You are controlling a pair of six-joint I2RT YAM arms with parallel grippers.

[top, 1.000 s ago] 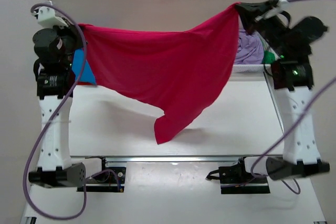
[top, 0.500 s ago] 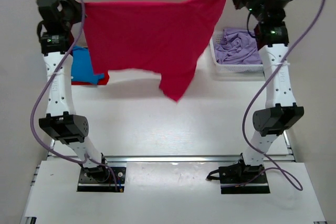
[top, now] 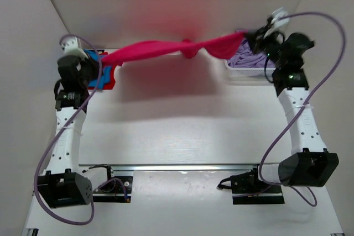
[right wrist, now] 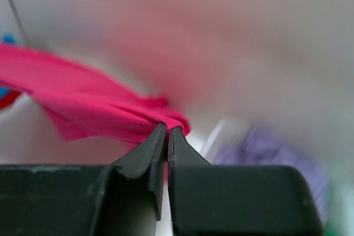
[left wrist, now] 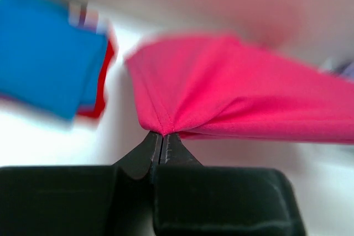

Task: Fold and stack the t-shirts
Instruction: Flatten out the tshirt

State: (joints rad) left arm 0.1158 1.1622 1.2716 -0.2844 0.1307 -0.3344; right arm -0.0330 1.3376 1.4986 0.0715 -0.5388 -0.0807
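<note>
A crimson-pink t-shirt (top: pixel 177 50) stretches as a blurred band across the back of the table, held between both arms. My left gripper (top: pixel 102 59) is shut on its left corner (left wrist: pixel 166 120), and my right gripper (top: pixel 247 36) is shut on its right corner (right wrist: pixel 168 119). A folded bright blue t-shirt (left wrist: pixel 47 64) lies on a red t-shirt (left wrist: pixel 94 109) at the back left, beside the left gripper. A lavender t-shirt (top: pixel 249 59) is bunched in the white basket (top: pixel 232 67) at the back right.
The cardboard back wall (top: pixel 166 4) rises just behind the stretched shirt. The arm bases and a metal rail (top: pixel 177 167) run along the near edge of the white table (top: pixel 177 120).
Both arms have swung down, carrying the crimson-pink shirt from hanging high and spread to a low blurred band at the back. Both grips held.
</note>
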